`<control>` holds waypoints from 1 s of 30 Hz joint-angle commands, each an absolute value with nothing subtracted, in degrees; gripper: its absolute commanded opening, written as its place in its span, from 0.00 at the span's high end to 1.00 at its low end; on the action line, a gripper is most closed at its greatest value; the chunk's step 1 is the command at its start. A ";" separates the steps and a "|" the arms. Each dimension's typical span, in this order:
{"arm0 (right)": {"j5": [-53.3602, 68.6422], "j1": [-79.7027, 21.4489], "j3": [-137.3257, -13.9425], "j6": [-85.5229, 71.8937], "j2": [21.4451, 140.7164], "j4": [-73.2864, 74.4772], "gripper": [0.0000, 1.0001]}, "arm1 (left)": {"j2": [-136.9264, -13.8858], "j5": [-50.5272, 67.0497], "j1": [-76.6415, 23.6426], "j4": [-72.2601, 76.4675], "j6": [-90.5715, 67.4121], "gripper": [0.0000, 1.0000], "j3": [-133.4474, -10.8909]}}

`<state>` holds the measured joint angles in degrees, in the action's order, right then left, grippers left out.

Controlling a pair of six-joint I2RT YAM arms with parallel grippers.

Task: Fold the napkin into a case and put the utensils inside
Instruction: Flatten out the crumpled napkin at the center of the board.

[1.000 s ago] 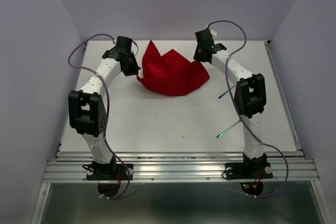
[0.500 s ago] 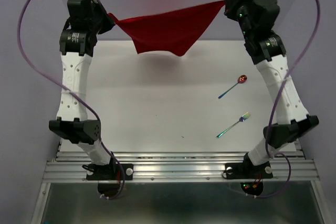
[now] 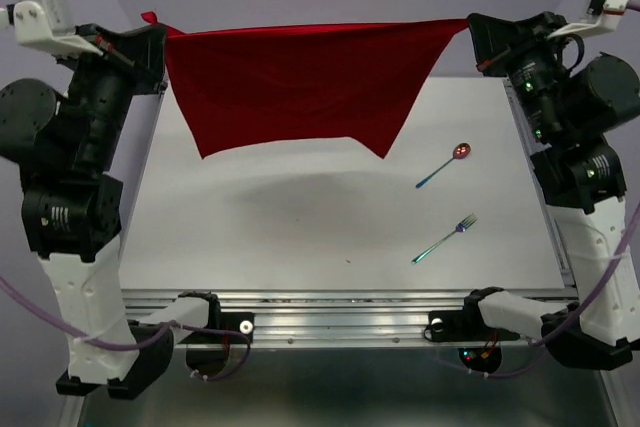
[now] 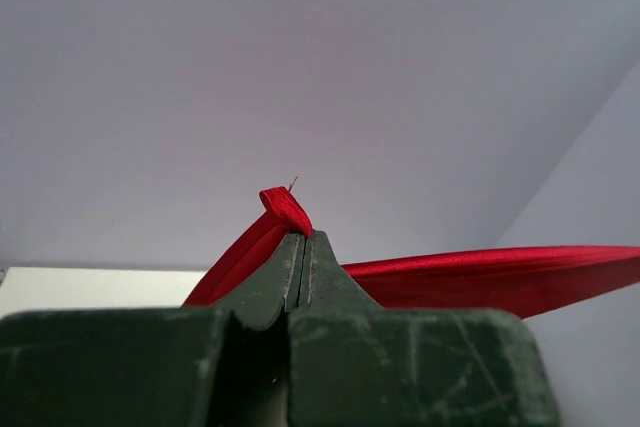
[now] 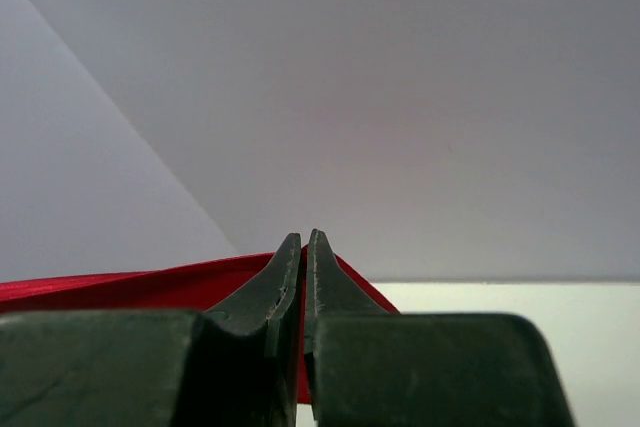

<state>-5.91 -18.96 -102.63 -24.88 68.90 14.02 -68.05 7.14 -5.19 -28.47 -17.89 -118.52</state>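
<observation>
The red napkin (image 3: 300,82) hangs spread in the air above the far half of the table, stretched taut along its top edge. My left gripper (image 3: 157,29) is shut on its left top corner (image 4: 283,209). My right gripper (image 3: 476,30) is shut on its right top corner (image 5: 352,284). The spoon (image 3: 446,164) with a red-pink bowl lies on the table at the right. The fork (image 3: 446,237) with a teal handle lies a little nearer, below the spoon. No folded case shows.
The white table (image 3: 300,227) is walled by lilac panels at the back and sides. A metal rail (image 3: 340,302) runs along the near edge. Both arms stand tall at the table's left and right sides.
Both arms have lifted the napkin off the table and pulled apart. The cloth went from a crumpled heap to a wide hanging sheet. The spoon and fork have not moved.
</observation>
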 commanded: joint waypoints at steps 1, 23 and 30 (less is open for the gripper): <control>-8.79 -18.11 -101.96 -24.78 60.22 12.56 0.99 | -59.61 7.02 -4.22 -19.62 -15.90 1.00 -112.17; -21.62 -18.11 -79.99 -23.91 58.17 14.34 0.99 | -56.59 0.62 -4.22 -20.23 -18.37 1.00 -82.12; -21.09 -18.11 -71.37 -21.80 71.87 4.31 0.99 | -67.91 -1.76 -4.22 -13.10 -16.79 1.00 -73.74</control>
